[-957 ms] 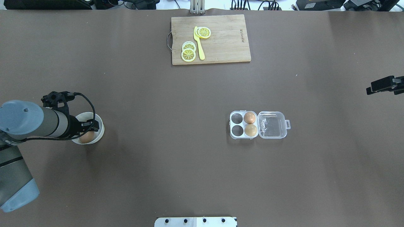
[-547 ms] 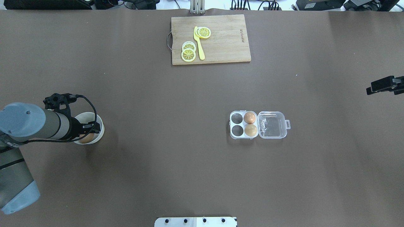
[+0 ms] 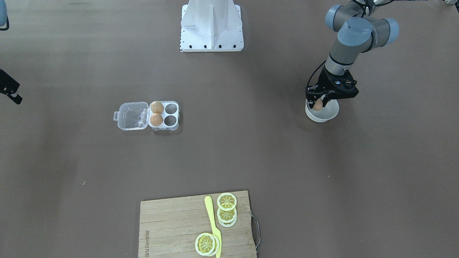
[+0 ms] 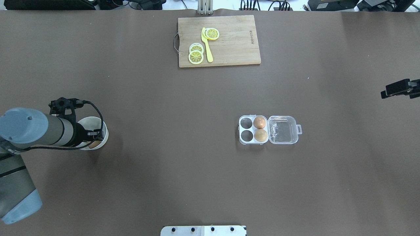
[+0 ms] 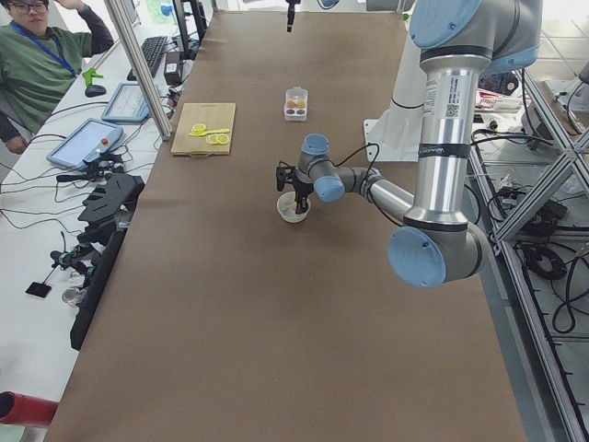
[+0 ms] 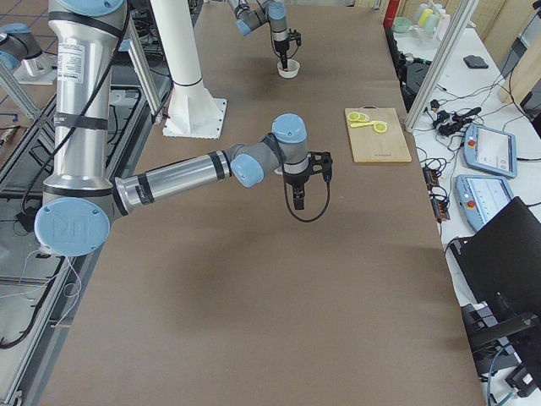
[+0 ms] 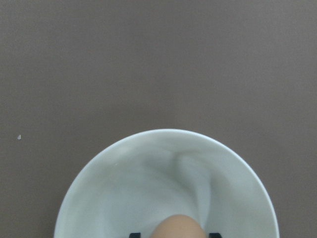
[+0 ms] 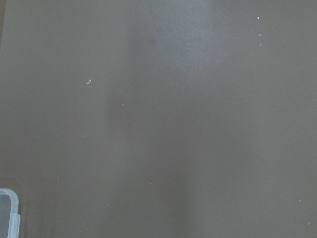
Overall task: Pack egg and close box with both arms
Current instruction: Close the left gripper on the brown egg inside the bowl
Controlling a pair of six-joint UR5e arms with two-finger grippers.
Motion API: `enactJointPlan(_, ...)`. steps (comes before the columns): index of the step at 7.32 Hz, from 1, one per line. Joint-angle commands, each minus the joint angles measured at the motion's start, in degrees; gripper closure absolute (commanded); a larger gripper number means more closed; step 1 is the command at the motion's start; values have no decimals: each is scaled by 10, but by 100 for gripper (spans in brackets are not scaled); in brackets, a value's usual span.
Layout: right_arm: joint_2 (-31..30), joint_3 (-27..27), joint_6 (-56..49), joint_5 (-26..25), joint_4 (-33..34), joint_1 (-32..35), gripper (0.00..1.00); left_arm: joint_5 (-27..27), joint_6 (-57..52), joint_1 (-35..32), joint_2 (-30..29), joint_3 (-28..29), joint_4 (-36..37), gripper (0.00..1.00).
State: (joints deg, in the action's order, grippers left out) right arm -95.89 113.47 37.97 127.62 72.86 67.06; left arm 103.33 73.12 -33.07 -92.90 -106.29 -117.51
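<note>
My left gripper is over the white bowl at the table's left and is closing on a light-brown egg. The left wrist view shows the egg's top between the two fingertips, just above the bowl's floor. The clear box lies mid-table with its lid open flat to the right. Two eggs fill the cups nearest the lid, and the other two cups are empty. My right gripper hovers at the far right edge; its jaws are open.
A wooden cutting board with lemon slices and a yellow knife lies at the far edge. The white pedestal stands at the robot's side. A corner of the box lid shows in the right wrist view.
My left wrist has shifted slightly over the bowl, and the gripper now covers more of the egg. The right arm and the box have not moved.
</note>
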Motion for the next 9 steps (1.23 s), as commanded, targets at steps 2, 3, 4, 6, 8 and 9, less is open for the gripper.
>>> enactJointPlan(2,1,0,0,0,1,0,0,0,-8,-1,0,-1,0,74)
enactJointPlan(3,1,0,0,0,0,0,0,0,-8,-2,0,-4,0,86)
enactJointPlan(4,1,0,0,0,0,0,0,1,-8,-2,4,-15,0,100)
enactJointPlan(6,1,0,-2,0,0,-1,0,2,-9,-8,7,-34,0,100)
enactJointPlan(8,6,0,-7,0,0,-4,0,4,-46,-39,6,-63,-3,100)
enactJointPlan(9,8,1,-7,1,-1,-5,0,5,-103,-52,9,-90,-4,100)
